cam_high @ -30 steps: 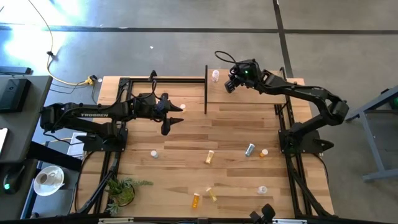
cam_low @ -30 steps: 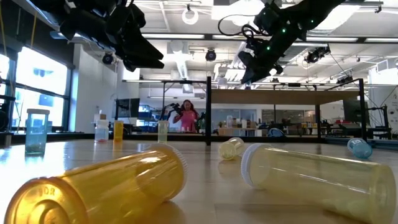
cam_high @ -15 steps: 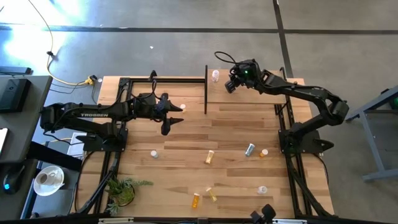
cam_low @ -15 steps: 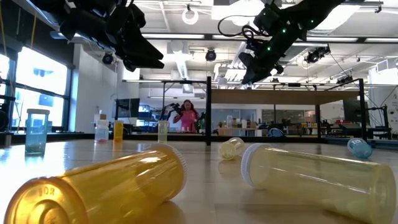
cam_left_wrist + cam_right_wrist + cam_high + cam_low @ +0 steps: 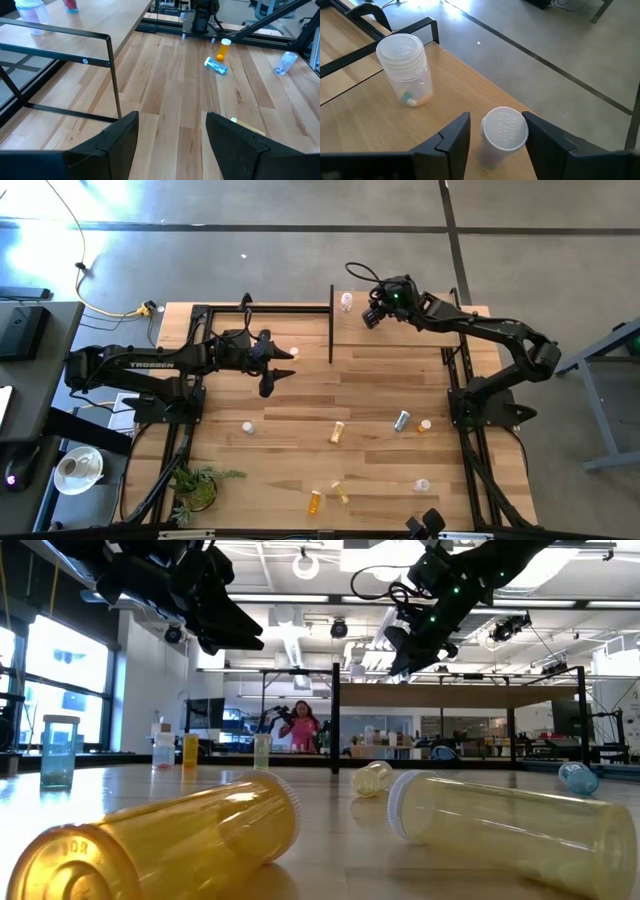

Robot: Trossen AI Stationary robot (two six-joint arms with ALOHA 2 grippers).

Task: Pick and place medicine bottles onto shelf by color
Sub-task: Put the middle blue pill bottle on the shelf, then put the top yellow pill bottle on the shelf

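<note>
1. Broadly, the table [image 5: 300, 395] is set with both arms. Several loose bottles lie on its near half, among them a yellow one [image 5: 337, 431] and an orange one [image 5: 316, 501]. In judgement, much sorting is not yet done.
2. Next, the shelf [image 5: 400, 337] is raised over the far right part of the table. Two bottles stand close to its outer corner, with bare floor just beyond the edge.
3. The left gripper [image 5: 172, 120] is held above the table's left middle. Its fingers are spread wide and nothing is held between them.
4. The right gripper [image 5: 372, 317] is placed over the shelf's corner. Its fingers are parted on either side of a white-capped bottle [image 5: 504, 129]. A sliver of gap is seen at one finger while the other looks close to the cap, so no firm grip is shown.
5. That bottle stands upright on the shelf, just beside the edge. Its body colour cannot be told from above.
6. A clear bottle [image 5: 406, 65] stands near it, apart from the fingers.
7. A likely risk is judged thus: the capped bottle could be dragged or tipped over the edge if the nearer finger rubs the cap when the gripper is raised.
8. A smaller risk is that the clear bottle could be knocked if the gripper is swung sideways before being lifted clear.
</note>
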